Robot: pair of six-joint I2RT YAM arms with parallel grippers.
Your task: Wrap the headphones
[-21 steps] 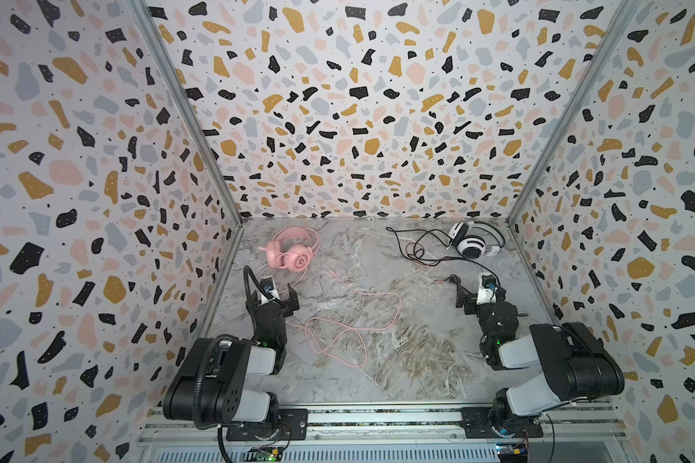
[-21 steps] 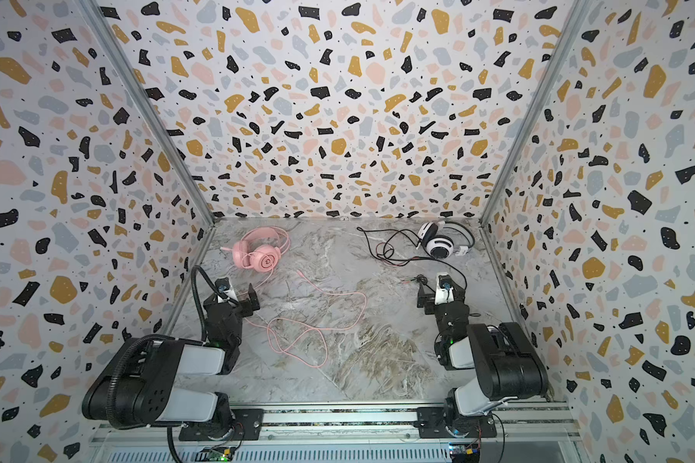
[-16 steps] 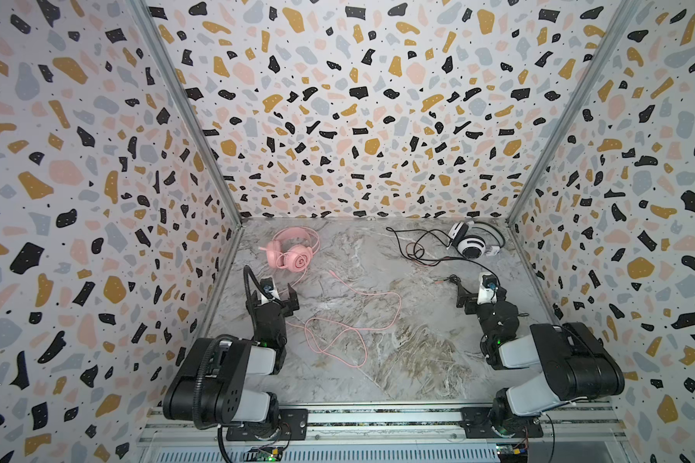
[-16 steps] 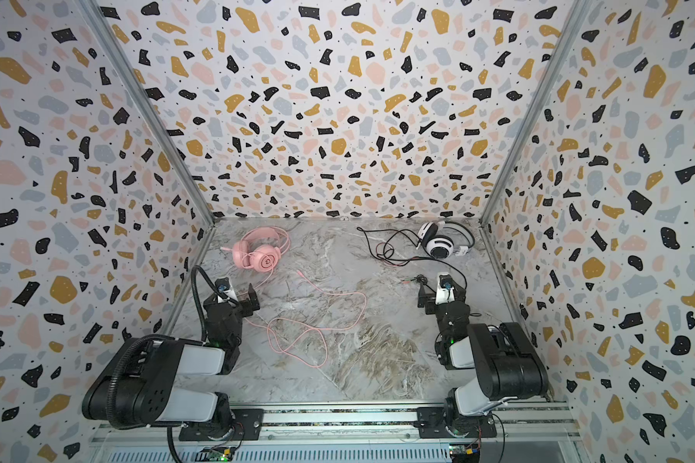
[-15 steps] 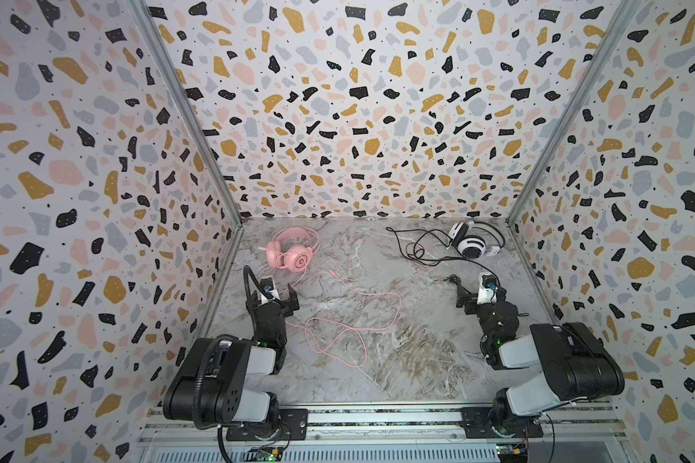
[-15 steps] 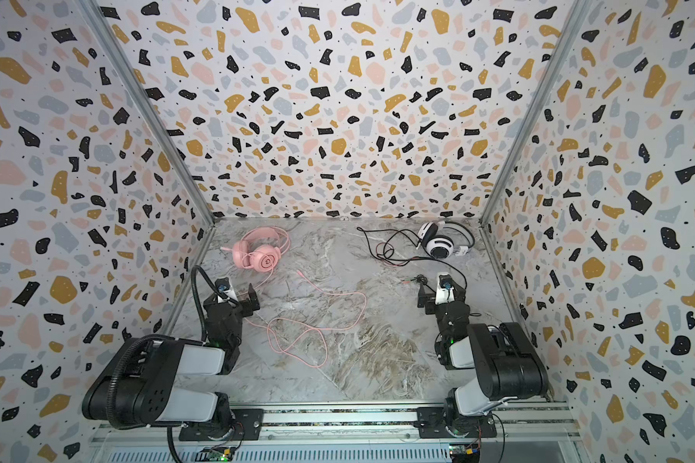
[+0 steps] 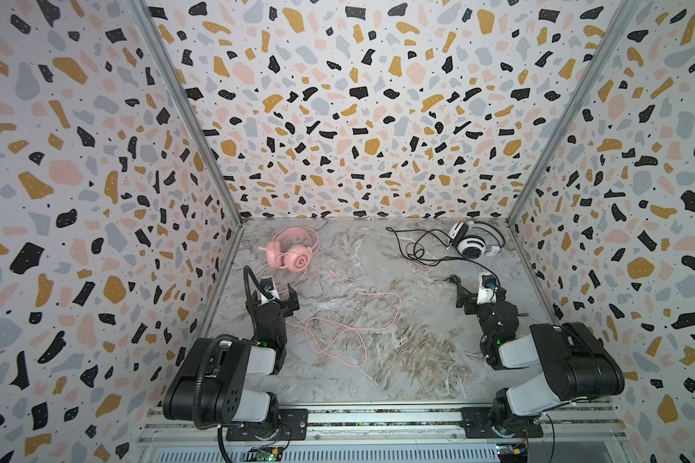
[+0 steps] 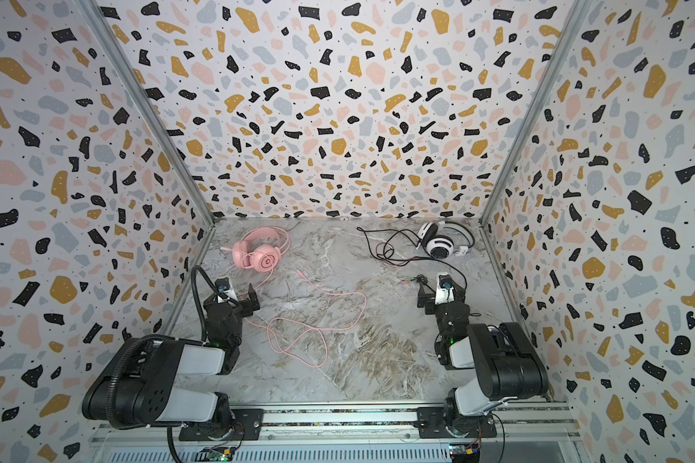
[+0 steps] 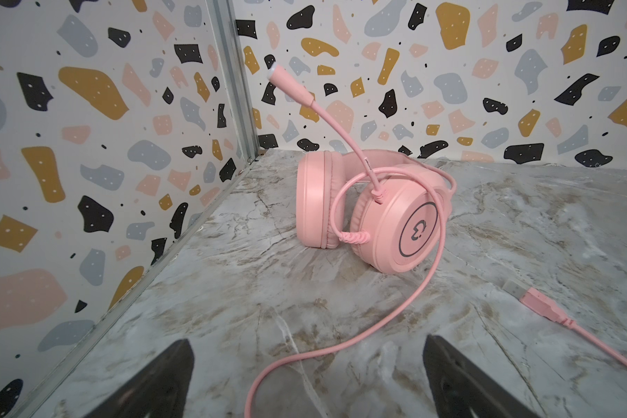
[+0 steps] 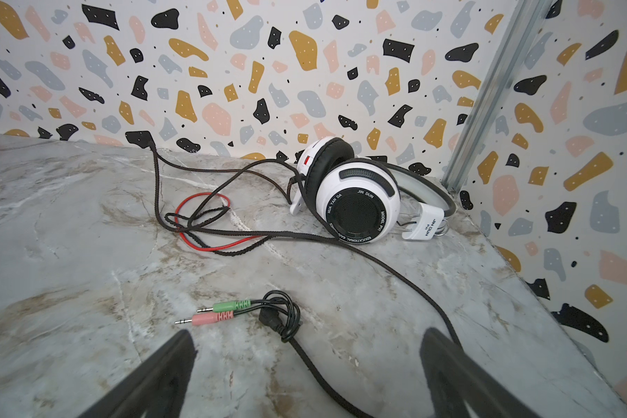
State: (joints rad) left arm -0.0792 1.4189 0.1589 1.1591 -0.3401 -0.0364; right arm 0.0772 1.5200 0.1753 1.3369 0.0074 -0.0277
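The left gripper (image 9: pixel 306 342) hangs low over the marble table (image 7: pixel 418 360) with its jaws spread wide and gripping nothing; a bend of the pink cord (image 9: pixel 377 325) lies loose on the surface between the two fingers (apart from both, as far as the wrist view shows). The pink headset (image 7: pixel 291 254) rests near the back-left corner, ear cups close together and its microphone boom sticking up toward the terrazzo wall (image 7: pixel 97 160). Its cord leaves one cup, wanders in slack curves over the middle of the table, and ends at a pink USB plug (image 9: pixel 536 305) lying flat, well apart from the cups. The white-and-black headset (image 10: pixel 355 202) sits near the back-right corner; its black cord (image 10: pixel 155 181) is heaped in untidy loops beside it, crossed with a thin red cord (image 10: pixel 203 195). One black strand runs forward and finishes in a small knot and two jack plugs (image 10: pixel 218 313), one green and one pink, lying just ahead of the right gripper (image 10: pixel 307 333); that gripper's jaws also stand wide apart and empty. In both top views the two arms are folded low near the front rail (image 7: pixel 378 417).
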